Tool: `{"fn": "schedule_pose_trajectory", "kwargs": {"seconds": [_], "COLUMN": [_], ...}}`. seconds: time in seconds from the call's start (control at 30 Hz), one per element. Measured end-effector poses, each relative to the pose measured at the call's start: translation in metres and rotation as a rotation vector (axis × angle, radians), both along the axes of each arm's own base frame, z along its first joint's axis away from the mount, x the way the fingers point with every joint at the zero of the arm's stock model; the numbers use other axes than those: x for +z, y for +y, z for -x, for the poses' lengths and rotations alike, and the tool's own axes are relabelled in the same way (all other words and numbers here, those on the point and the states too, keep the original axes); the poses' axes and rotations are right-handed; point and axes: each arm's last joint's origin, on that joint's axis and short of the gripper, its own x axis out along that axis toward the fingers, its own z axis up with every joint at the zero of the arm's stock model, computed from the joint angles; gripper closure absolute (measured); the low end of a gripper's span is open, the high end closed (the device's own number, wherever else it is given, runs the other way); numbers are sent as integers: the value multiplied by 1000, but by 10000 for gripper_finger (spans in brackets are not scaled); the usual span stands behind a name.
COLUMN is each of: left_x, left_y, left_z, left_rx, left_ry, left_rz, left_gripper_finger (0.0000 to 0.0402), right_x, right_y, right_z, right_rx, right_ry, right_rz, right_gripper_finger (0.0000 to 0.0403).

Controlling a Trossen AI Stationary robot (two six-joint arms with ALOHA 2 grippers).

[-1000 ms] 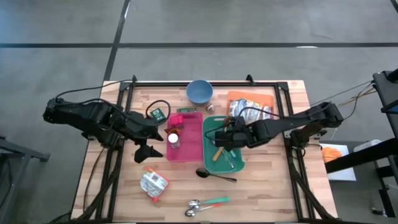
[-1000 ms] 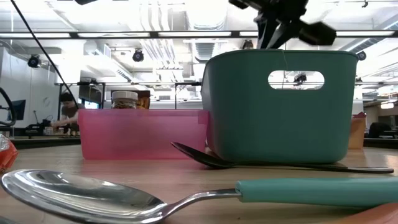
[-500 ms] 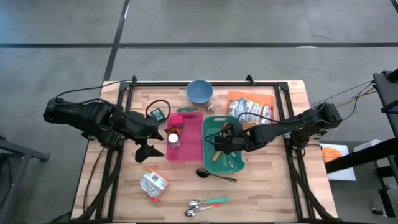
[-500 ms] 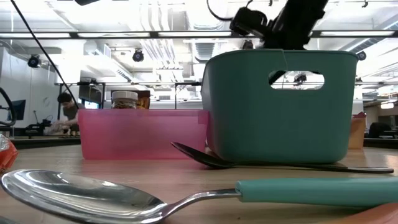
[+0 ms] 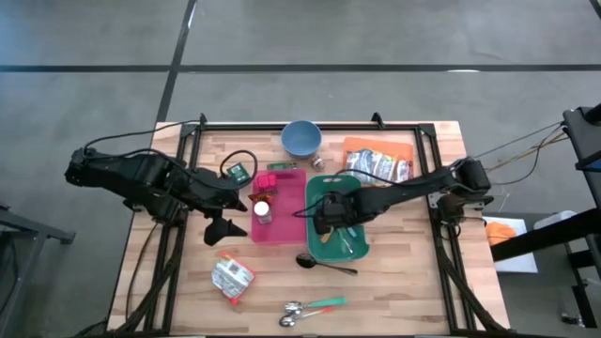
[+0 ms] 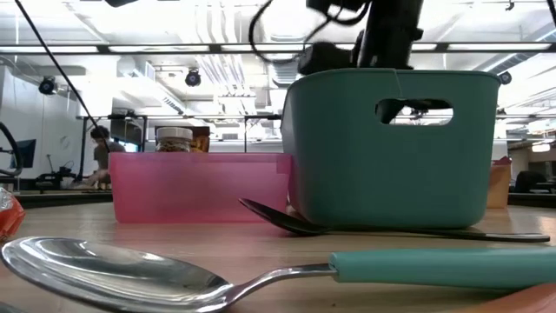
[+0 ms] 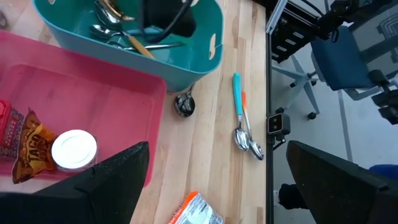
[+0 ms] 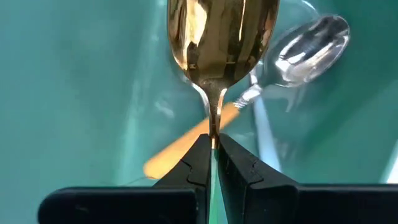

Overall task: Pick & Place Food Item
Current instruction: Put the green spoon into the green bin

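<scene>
A gold spoon [image 8: 219, 37] is pinched by its thin neck between the fingers [image 8: 198, 163] of the right gripper [image 8: 213, 155]. The fingers are squeezed tight on it. The gripper is reaching down inside the teal bin [image 5: 353, 187], so the gold spoon is inside the bin too. A silver spoon [image 8: 306, 43] and a tool with a yellow-orange handle [image 8: 186, 146] lie on the floor of the bin just behind it.

The teal bin stands in the middle of the wooden tabletop [image 5: 404, 291]. A pink tray [image 5: 293, 218] sits right beside it, touching its side. In the tray there is a small jar with a white lid [image 7: 73, 149] and a red and orange snack packet [image 7: 30, 144].

A black spoon [image 5: 324, 264] lies on the tabletop just in front of the bin. Nearer the front edge, a spoon with a teal handle [image 5: 315, 305] lies with another spoon. A shiny crumpled packet [image 5: 231, 279] lies off to their left.

At the back of the tabletop are a blue bowl [image 5: 300, 138] and an orange food bag [image 5: 379, 161].

The left gripper [image 5: 228, 225] waits above the tabletop just to the left of the pink tray. Its fingers [image 7: 118, 171] are spread wide apart and hold nothing.

Far off in the room behind the tabletop, a person [image 6: 100, 152] is at a desk.
</scene>
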Motion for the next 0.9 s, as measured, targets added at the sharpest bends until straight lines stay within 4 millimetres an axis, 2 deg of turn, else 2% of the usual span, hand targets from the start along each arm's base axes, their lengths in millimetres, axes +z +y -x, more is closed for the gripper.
{"fn": "schedule_pose_trajectory", "kwargs": {"seconds": [0.27,0.57,0.9], "left_x": [0,-1,-1], "left_y": [0,0,0], "left_z": [0,1,1], "left_rx": [0,5,5], "left_ry": [0,9,12], "left_rz": [0,4,3], "left_gripper_finger": [21,21,21], "right_x": [-18,-33,-48], "right_y": [-2,-1,0], "right_z": [-15,-14,-16], "right_rx": [-17,-45,14], "right_ry": [47,97,157], "right_rz": [-48,-72,-89], "right_gripper_finger": [390,391,390]}}
